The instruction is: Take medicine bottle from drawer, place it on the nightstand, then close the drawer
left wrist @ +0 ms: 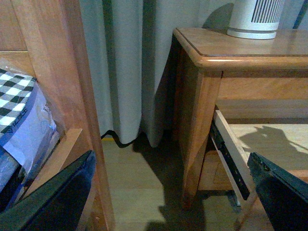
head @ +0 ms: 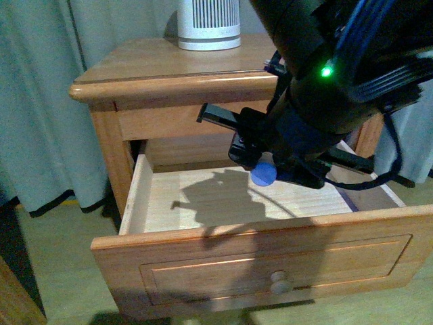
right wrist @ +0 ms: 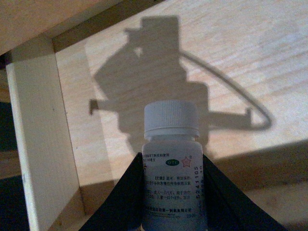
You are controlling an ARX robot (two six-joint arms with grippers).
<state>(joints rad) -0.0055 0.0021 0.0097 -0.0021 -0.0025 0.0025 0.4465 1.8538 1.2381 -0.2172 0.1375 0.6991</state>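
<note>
While the right gripper (right wrist: 172, 195) clamps the white medicine bottle (right wrist: 172, 159) above the pale floor of the open drawer (head: 270, 264), the left gripper (left wrist: 171, 190) hangs with jaws apart, left of the nightstand (head: 169, 68), holding nothing

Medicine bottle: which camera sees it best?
The right wrist view. The medicine bottle fills the middle, white cap and printed label clear, gripped by the right gripper. In the front view only its bluish end shows, below the right gripper. The left wrist view shows the nightstand and drawer, but no bottle.

The medicine bottle (right wrist: 171, 163) has its base cut off
</note>
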